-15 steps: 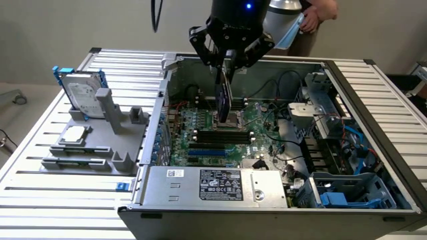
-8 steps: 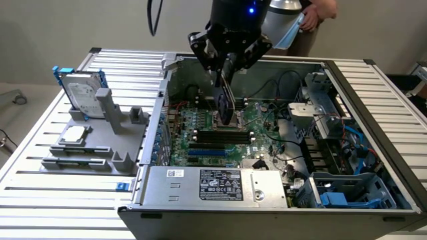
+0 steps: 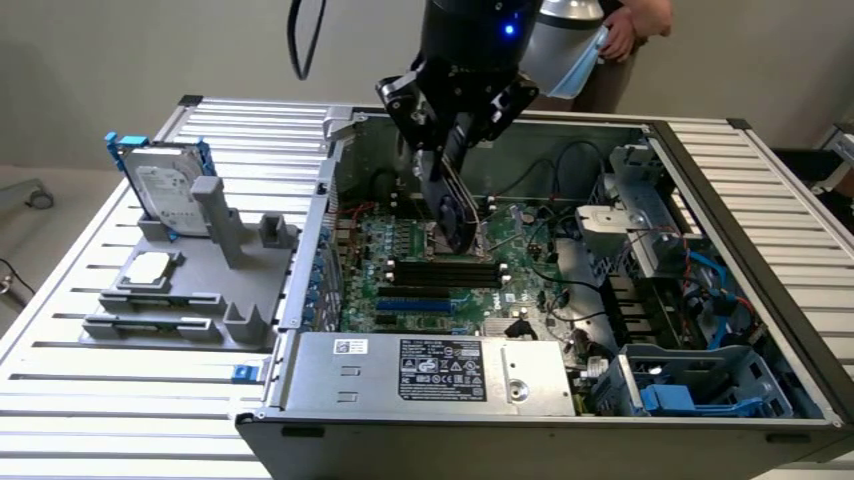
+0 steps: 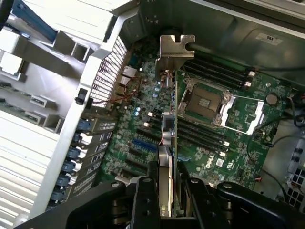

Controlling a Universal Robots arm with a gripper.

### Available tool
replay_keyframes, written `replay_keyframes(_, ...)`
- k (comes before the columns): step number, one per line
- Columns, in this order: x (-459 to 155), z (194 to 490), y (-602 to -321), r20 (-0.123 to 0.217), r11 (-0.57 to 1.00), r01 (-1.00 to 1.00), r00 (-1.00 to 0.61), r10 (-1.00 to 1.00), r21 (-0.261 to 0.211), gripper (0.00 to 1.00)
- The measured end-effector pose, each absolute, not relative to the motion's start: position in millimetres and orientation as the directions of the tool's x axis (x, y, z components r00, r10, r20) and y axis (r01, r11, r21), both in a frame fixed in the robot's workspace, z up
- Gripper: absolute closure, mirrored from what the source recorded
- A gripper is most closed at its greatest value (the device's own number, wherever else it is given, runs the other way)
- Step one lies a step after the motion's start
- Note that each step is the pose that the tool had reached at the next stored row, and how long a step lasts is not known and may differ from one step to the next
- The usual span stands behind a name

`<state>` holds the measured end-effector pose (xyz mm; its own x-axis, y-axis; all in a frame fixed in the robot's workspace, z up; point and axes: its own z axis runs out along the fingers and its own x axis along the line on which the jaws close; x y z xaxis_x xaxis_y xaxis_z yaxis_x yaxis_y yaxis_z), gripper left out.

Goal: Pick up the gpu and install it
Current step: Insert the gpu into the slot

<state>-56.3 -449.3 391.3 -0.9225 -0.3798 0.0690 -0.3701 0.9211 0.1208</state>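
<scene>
Pincer point(image 4: 165, 183), half closed, grips the gpu point(image 4: 167, 140) on edge, seemingly just above the motherboard point(image 4: 206, 161) inside the open computer case point(image 4: 228, 26).

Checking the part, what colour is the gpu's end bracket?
The gpu has a silver end bracket, clearest in the wrist view.

The arm point(image 3: 467, 40) is showing a glossy black wrist housing with a small blue light point(image 3: 507, 28) glowing on it, a silver-grey tube point(image 3: 567, 10) with a pale blue joint cap point(image 3: 577, 58) rising behind, and a black cable point(image 3: 307, 45) looping beside it. The gripper point(image 4: 164, 202) is presenting matte black, angular fingers point(image 4: 143, 200) with rounded bolt heads point(image 4: 195, 182) sitting on its dark body.
</scene>
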Motion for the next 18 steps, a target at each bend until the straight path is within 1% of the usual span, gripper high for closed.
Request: replay_keyframes(18, -56.3, 384.0, -449.3, 0.001, 0.756, -0.65, -0.758, -0.652, 0.079, 0.73)
